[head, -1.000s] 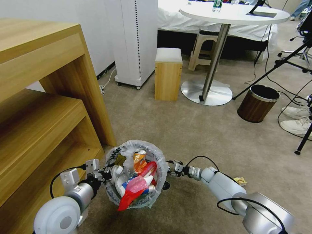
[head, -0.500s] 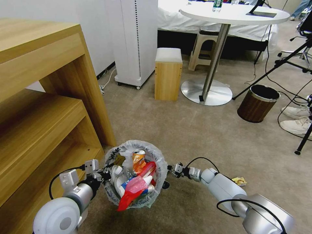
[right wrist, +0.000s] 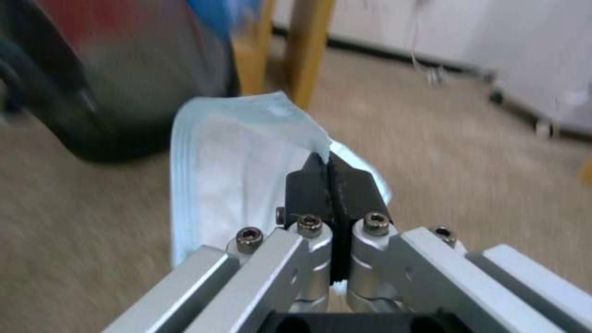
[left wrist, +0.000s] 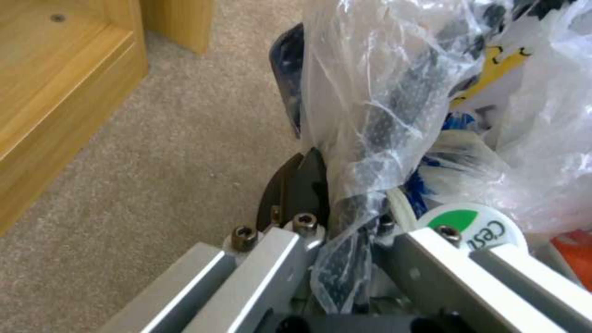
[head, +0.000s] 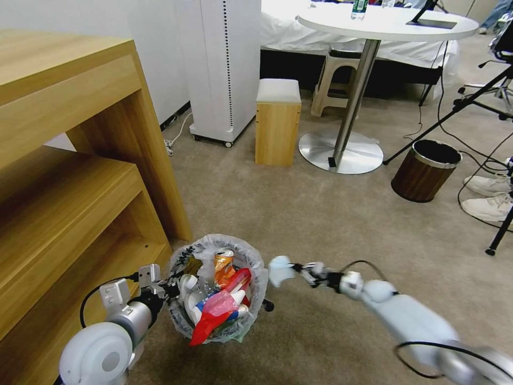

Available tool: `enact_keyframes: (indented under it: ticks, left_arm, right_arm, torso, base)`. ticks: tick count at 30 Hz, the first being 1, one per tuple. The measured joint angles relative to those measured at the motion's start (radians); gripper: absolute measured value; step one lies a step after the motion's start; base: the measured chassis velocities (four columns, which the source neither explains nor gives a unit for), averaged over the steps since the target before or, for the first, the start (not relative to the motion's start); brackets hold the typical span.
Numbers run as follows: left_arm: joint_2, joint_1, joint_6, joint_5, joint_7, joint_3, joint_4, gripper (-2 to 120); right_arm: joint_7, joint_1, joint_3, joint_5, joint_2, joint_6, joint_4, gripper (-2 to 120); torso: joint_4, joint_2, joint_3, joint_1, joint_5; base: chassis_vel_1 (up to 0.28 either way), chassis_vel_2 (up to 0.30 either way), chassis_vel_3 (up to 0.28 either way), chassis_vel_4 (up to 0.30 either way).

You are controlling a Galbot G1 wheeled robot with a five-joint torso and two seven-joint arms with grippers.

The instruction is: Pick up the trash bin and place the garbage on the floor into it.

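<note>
The trash bin [head: 216, 289], lined with a crinkly white bag, hangs just above the beige floor [head: 299, 214]. My left gripper [head: 170, 291] is shut on its rim. In the left wrist view the gripper [left wrist: 333, 185] pinches the bag and the dark bin [left wrist: 290, 83] wall. The bin holds garbage: an orange can [head: 223, 264], a red wrapper [head: 206, 327] and paper cups. My right gripper [head: 299, 269] is just right of the rim, shut on a pale blue-white sheet [head: 280, 270]. In the right wrist view the fingers [right wrist: 308, 185] clamp the sheet [right wrist: 228, 162] by its edge.
A wooden shelf unit [head: 80, 187] stands close on the left. Ahead are a wooden box stool [head: 277, 125], a white cabinet [head: 224, 69] and a round table's metal base [head: 342, 152]. A brown wood-look bin [head: 425, 171], tripod legs and white shoes [head: 489, 195] are at the right.
My right arm has risen and is blurred; the pale sheet now shows in its gripper beside the rim. The left gripper still holds the bin, which sits slightly lower.
</note>
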Motion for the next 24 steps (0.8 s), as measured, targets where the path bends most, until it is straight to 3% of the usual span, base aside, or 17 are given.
enact_keyframes:
  ticks: [2, 5, 10, 12, 20, 24]
  left_arm:
    - [0.001, -0.002, 0.0, 0.0, -0.001, 0.003, 0.005, 0]
    - [0.0, -0.005, 0.0, 0.003, -0.002, 0.011, 0.013, 0]
    - [-0.003, -0.006, 0.0, 0.007, -0.003, 0.014, 0.015, 0]
    - [-0.005, -0.003, 0.001, 0.012, -0.005, 0.015, 0.011, 0]
    - [-0.005, 0.013, 0.005, 0.011, -0.014, 0.007, -0.024, 0]
    - [-0.006, 0.02, 0.007, 0.009, -0.019, 0.005, -0.05, 0]
  right_arm:
    - [-0.014, -0.03, 0.023, 0.022, -0.036, -0.002, 0.069, 0]
    - [-0.039, -0.114, 0.079, 0.087, -0.128, -0.015, 0.286, 0]
    - [-0.036, -0.153, 0.108, 0.143, -0.197, -0.028, 0.463, 0]
    - [0.004, -0.149, 0.107, 0.191, -0.247, -0.056, 0.636, 0]
    - [0.097, -0.048, 0.035, 0.254, -0.281, -0.136, 0.897, 0]
    - [0.127, 0.019, -0.049, 0.263, -0.265, -0.147, 0.902, 0]
  torso:
    - [0.0003, 0.0, 0.0, 0.0, -0.0002]
    - [-0.0001, 0.0, 0.0, 0.0, 0.0001]
    - [-0.0003, 0.0, 0.0, 0.0, -0.0009]
    - [0.0, 0.0, 0.0, 0.0, -0.0004]
    - [0.0001, 0.0, 0.0, 0.0, -0.0006]
    - [0.0001, 0.0, 0.0, 0.0, -0.0004]
  base:
    - [0.0, 0.0, 0.0, 0.0]
    - [0.0, 0.0, 0.0, 0.0]
    - [0.0, 0.0, 0.0, 0.0]
    - [0.0, 0.0, 0.0, 0.0]
    - [0.0, 0.0, 0.0, 0.0]
    - [0.0, 0.0, 0.0, 0.0]
